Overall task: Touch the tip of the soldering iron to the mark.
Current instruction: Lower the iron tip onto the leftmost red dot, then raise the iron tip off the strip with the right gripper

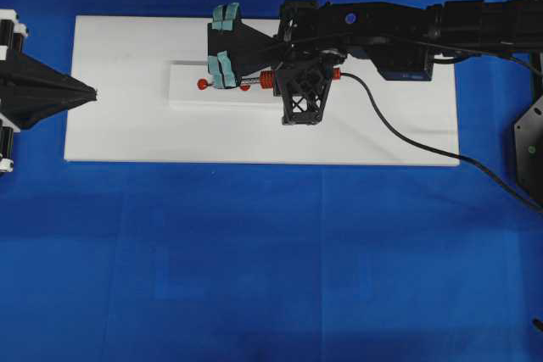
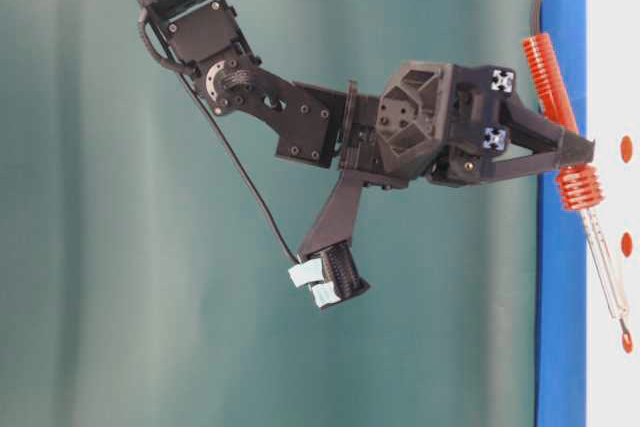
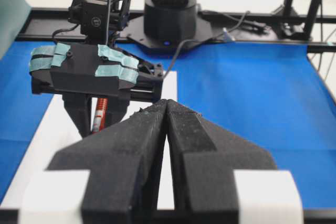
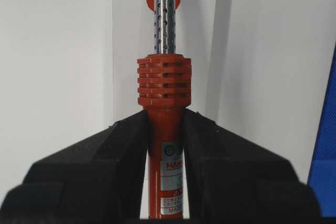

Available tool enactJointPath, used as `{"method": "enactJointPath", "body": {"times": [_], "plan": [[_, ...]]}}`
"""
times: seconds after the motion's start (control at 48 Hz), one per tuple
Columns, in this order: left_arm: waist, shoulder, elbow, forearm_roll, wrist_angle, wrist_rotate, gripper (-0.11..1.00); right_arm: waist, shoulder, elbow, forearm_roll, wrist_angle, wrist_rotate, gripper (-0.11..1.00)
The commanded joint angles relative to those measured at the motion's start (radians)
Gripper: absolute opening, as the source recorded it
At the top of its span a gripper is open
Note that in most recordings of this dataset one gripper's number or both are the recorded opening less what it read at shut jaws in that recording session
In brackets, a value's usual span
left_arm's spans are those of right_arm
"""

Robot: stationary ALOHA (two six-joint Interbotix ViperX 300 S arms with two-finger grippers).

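The right pincer [image 4: 165,129] is clamped on the orange-red handle of the soldering iron [image 4: 164,85] — its shaft reaches forward over the white block [image 1: 191,91], tip [image 2: 625,329] beside a red dot. The left pincer [image 3: 166,129] rests pressed together, well apart.

From overhead we look straight down on the counter [image 1: 254,311]. The table-level view comes in turned sideways, close beside the right jaws. Our left wrist camera sights along its own jaws toward the right arm; our right wrist camera sits just behind its jaws, which all views share.
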Motion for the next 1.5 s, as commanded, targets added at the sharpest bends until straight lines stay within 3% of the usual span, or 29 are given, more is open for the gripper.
{"method": "enactJointPath", "body": {"times": [0.0, 0.98, 1.481], "plan": [[0.0, 0.006, -0.009, 0.002, -0.006, -0.002, 0.0, 0.002, -0.02, -0.025, 0.002, -0.003, 0.002, 0.06], [-0.002, 0.008, -0.009, 0.003, -0.005, -0.005, 0.0, 0.002, -0.057, -0.041, 0.0, 0.02, 0.009, 0.07], [-0.002, 0.006, -0.009, 0.002, -0.003, -0.005, 0.0, 0.003, -0.17, -0.152, -0.028, 0.192, 0.009, 0.07]]}}
